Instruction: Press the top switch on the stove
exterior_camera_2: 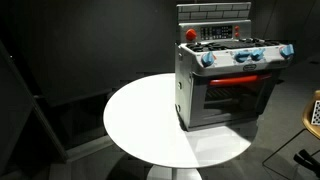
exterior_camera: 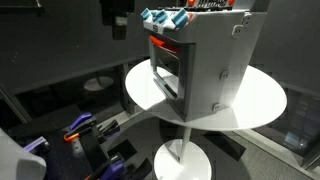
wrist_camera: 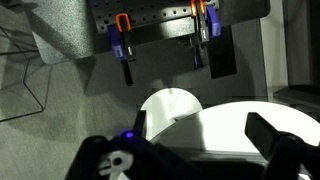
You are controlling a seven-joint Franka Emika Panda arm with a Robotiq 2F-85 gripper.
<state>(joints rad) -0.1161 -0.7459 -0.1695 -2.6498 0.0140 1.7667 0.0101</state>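
Note:
The grey toy stove (exterior_camera: 205, 65) stands on a round white table (exterior_camera: 260, 100); it shows in both exterior views (exterior_camera_2: 225, 85). It has a dark oven window, a red-orange front strip and light-blue knobs (exterior_camera_2: 240, 55). A red button (exterior_camera_2: 190, 35) and a dark panel (exterior_camera_2: 215, 32) sit on its top. In the wrist view my gripper (wrist_camera: 200, 130) is open and empty above the table's edge (wrist_camera: 240, 120). The stove is only partly in that view. A dark shape (exterior_camera: 118, 15), apparently my arm, hangs up left of the stove.
The table's white round foot (wrist_camera: 170, 105) rests on the dark floor. A pegboard with orange and blue clamps (wrist_camera: 122, 40) is at the back of the wrist view. Blue and orange tools (exterior_camera: 80, 128) lie low beside the table.

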